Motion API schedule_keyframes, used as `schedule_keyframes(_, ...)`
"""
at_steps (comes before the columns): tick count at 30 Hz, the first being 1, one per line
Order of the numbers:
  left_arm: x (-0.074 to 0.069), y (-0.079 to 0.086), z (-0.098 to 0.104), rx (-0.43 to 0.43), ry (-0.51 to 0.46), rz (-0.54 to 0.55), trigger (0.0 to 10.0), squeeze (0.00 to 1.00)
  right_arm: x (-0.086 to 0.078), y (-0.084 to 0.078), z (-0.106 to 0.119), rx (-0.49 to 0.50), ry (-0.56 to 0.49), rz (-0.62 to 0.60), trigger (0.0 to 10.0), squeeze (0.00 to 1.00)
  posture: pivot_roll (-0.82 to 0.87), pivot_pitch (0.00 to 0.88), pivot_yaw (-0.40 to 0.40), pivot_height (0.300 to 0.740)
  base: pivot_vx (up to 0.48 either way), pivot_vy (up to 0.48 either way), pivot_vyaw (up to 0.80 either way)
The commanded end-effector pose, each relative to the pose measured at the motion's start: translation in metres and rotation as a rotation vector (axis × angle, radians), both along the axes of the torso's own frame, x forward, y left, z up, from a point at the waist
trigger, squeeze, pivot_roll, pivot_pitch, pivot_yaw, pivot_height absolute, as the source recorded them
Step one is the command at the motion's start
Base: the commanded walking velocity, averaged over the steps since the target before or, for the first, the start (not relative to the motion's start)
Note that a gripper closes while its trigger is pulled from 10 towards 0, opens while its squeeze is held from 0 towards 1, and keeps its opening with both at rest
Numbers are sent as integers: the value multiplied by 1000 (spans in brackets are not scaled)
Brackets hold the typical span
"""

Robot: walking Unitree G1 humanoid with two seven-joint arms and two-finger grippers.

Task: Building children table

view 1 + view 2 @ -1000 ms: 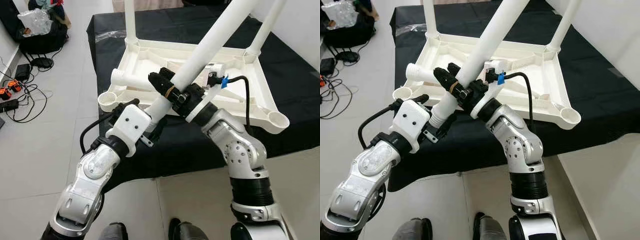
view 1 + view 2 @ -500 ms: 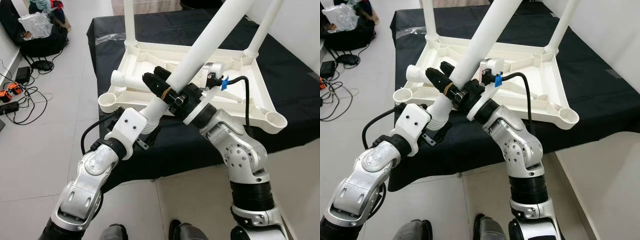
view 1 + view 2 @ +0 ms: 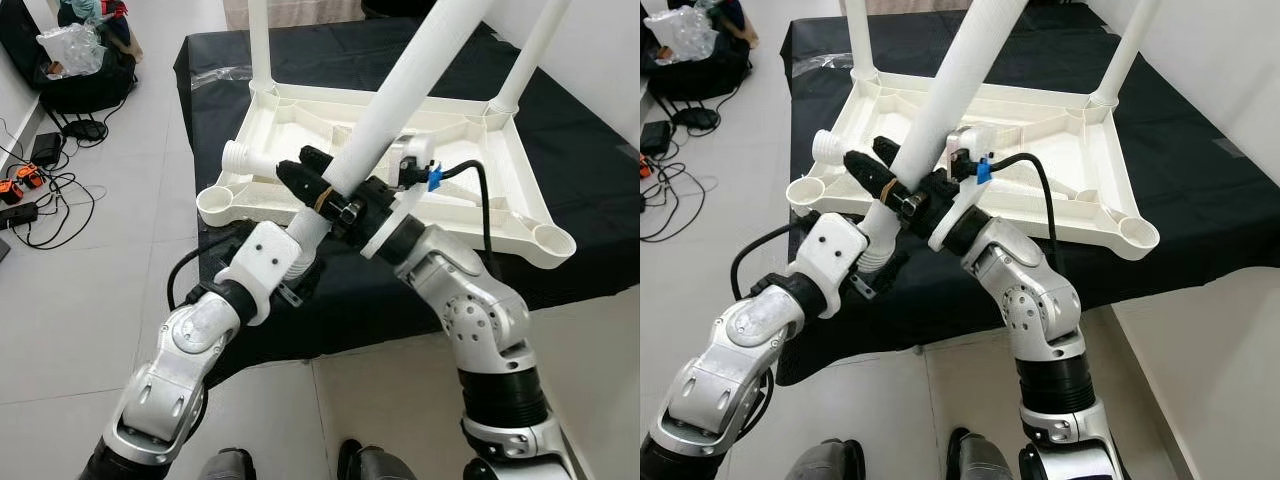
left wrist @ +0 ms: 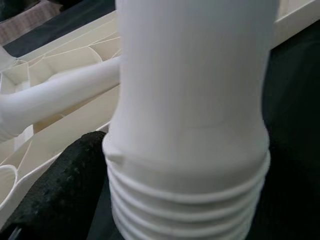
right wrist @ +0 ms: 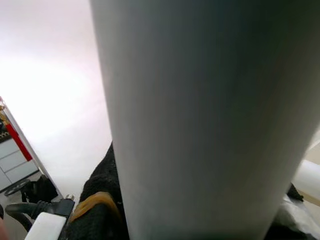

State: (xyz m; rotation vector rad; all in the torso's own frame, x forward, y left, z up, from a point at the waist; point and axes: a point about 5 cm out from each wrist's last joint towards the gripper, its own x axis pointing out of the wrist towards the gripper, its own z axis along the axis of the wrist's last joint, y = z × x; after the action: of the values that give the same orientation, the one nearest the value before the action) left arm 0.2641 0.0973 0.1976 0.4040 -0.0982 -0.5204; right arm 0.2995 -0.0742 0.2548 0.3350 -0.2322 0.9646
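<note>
The white children's table [image 3: 500, 175] lies upside down on a black-covered surface, with two legs [image 3: 259, 45] [image 3: 530, 50] standing in its far corners. A third leg [image 3: 250, 160] lies loose inside the frame near the left. The fourth, long white leg [image 3: 400, 95] slants up to the right over the front edge. My left gripper [image 3: 298, 250] is open around its threaded lower end [image 4: 190, 195]. My right gripper [image 3: 305, 178], with a yellow band on one finger, is shut on the shaft just above. The front corner sockets [image 3: 215, 203] [image 3: 553, 240] stand empty.
Bags [image 3: 70, 50] and loose cables [image 3: 35, 185] lie on the tiled floor to the left. The black cloth [image 3: 590, 150] hangs over the surface's front edge close to my arms. Open tiled floor lies left of the table and in front of it.
My right gripper has carried the held leg a little to the left, toward the front-left corner. The leg now stands slightly steeper.
</note>
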Motion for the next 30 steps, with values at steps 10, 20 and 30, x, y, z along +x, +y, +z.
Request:
schedule_keyframes(10,-1,0,1,24,-19,-12,4980,0,-6,3,-1,-14,-23,23,0,0,8,150,-35,740,0,0,0)
schedule_keyframes(20,-1,0,3,29,-39,-18,0,0,-7,4,-2,-20,-29,23,0,0,8,149,-35,740,0,0,0)
schedule_keyframes(30,0,0,3,63,-50,-8,10000,0,-6,6,-2,-32,-23,22,10000,1000,9,149,-35,740,0,0,0)
